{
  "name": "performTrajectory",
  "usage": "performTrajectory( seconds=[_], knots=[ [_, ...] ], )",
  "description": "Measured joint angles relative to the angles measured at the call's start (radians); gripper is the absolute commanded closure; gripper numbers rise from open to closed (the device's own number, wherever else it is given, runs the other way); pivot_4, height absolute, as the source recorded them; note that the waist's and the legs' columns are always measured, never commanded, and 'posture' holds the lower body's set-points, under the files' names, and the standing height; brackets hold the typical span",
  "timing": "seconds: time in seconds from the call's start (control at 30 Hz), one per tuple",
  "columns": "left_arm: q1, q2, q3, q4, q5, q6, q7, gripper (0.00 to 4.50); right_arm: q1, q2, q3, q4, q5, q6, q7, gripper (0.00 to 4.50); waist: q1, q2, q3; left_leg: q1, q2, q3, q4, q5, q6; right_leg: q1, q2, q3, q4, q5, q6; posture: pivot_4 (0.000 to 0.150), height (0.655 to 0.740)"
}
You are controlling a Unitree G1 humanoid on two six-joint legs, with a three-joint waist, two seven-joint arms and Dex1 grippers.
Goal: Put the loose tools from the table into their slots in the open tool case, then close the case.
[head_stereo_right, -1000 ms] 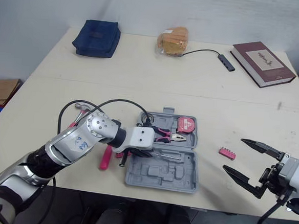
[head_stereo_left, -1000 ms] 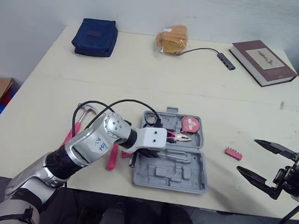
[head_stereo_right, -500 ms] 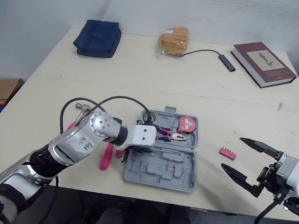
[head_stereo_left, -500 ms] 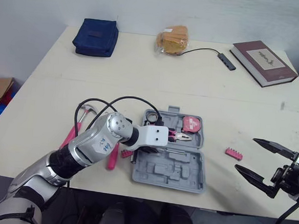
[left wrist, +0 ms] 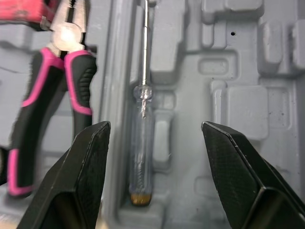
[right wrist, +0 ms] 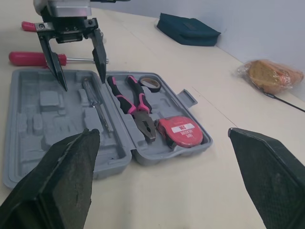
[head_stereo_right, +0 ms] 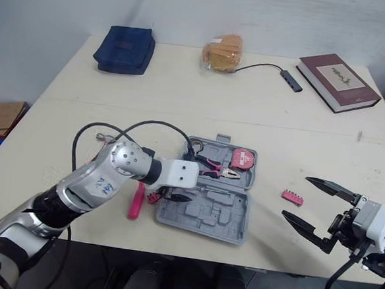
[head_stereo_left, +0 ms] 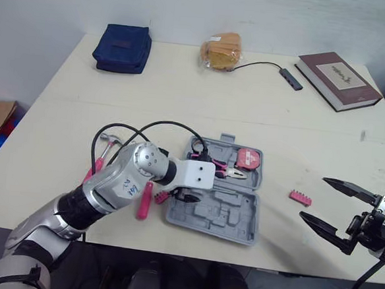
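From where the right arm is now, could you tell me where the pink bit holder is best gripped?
Grip the pink bit holder across its narrow width, at mid-length, coming straight down from above. It lies flat on the table, apart from the tool case, so both long sides are free; a sideways approach would likely just push it. The open right tool is nearest.

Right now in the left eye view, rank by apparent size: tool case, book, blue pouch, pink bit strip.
1. tool case
2. book
3. blue pouch
4. pink bit strip
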Motion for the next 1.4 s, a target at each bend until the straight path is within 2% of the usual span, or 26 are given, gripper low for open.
performTrajectory(
  seconds=[0.1, 0.17, 0.23, 0.27, 0.3, 0.53, 0.67, 1.0, 1.4],
  knots=[
    [0.018, -0.034, 0.072, 0.007, -0.032, -0.066, 0.017, 2.15, -0.013, 0.000, 0.011, 0.001, 0.000, 0.007, 0.002, 0.00, 0.001, 0.000, 0.000, 0.000, 0.000, 0.000, 0.000, 0.000, 0.000, 0.000, 0.000, 0.000, 0.000, 0.000, 0.000, 0.150, 0.7400],
    [0.056, -0.074, 0.141, 0.039, -0.069, -0.161, 0.042, 3.01, -0.016, 0.000, 0.011, 0.002, 0.000, 0.007, 0.003, 0.00, 0.001, 0.000, 0.000, 0.000, 0.000, 0.000, 0.000, 0.000, 0.000, 0.000, 0.000, 0.000, 0.000, 0.000, 0.000, 0.150, 0.7400],
    [0.111, -0.134, 0.218, 0.107, -0.130, -0.249, 0.059, 4.06, -0.015, 0.000, 0.012, 0.005, -0.001, 0.007, 0.005, 0.00, 0.001, 0.000, 0.000, 0.000, 0.000, 0.000, 0.001, 0.000, 0.000, 0.000, 0.000, 0.000, 0.000, 0.000, 0.000, 0.150, 0.7400],
    [0.118, -0.140, 0.223, 0.118, -0.138, -0.259, 0.060, 4.35, -0.016, 0.000, 0.012, 0.005, -0.001, 0.007, 0.005, 0.00, 0.001, 0.000, 0.000, 0.000, 0.000, 0.000, 0.001, 0.000, 0.000, 0.000, 0.000, 0.000, 0.001, 0.000, 0.000, 0.150, 0.7400],
    [0.130, -0.155, 0.235, 0.139, -0.147, -0.286, 0.063, 4.44, -0.016, 0.000, 0.012, 0.006, -0.001, 0.006, 0.005, 0.00, 0.001, 0.000, 0.000, 0.000, 0.000, 0.000, 0.001, 0.000, 0.000, 0.000, 0.000, 0.000, 0.001, 0.000, 0.000, 0.150, 0.7400],
    [0.189, -0.196, 0.239, 0.244, -0.155, -0.398, 0.069, 4.44, -0.031, 0.002, 0.022, 0.024, -0.010, 0.005, 0.000, 0.00, 0.000, 0.000, 0.000, 0.001, 0.000, 0.001, 0.001, 0.000, 0.000, 0.001, 0.000, 0.000, 0.001, 0.000, 0.000, 0.150, 0.7400],
    [0.248, -0.206, 0.195, 0.302, -0.124, -0.400, 0.081, 4.44, -0.043, 0.006, 0.023, 0.038, -0.018, -0.001, -0.004, 0.00, 0.000, 0.000, 0.000, 0.001, 0.000, 0.001, 0.001, -0.001, 0.000, 0.001, 0.000, 0.001, 0.001, 0.000, 0.000, 0.150, 0.7400],
    [0.242, -0.218, 0.196, 0.323, -0.096, -0.387, 0.107, 4.44, -0.053, 0.016, 0.029, 0.039, -0.025, -0.014, -0.014, 0.00, 0.000, 0.000, 0.000, 0.002, 0.000, 0.002, 0.001, -0.001, 0.000, 0.001, 0.000, 0.001, 0.001, 0.000, 0.000, 0.150, 0.7400],
    [0.212, -0.210, 0.160, 0.285, -0.071, -0.222, 0.118, 4.44, -0.042, 0.022, 0.032, 0.039, -0.035, -0.016, -0.026, 0.00, -0.002, 0.001, -0.003, 0.004, 0.001, 0.002, 0.001, -0.001, 0.000, 0.002, 0.000, 0.002, 0.001, 0.000, 0.000, 0.150, 0.7400]
  ],
)
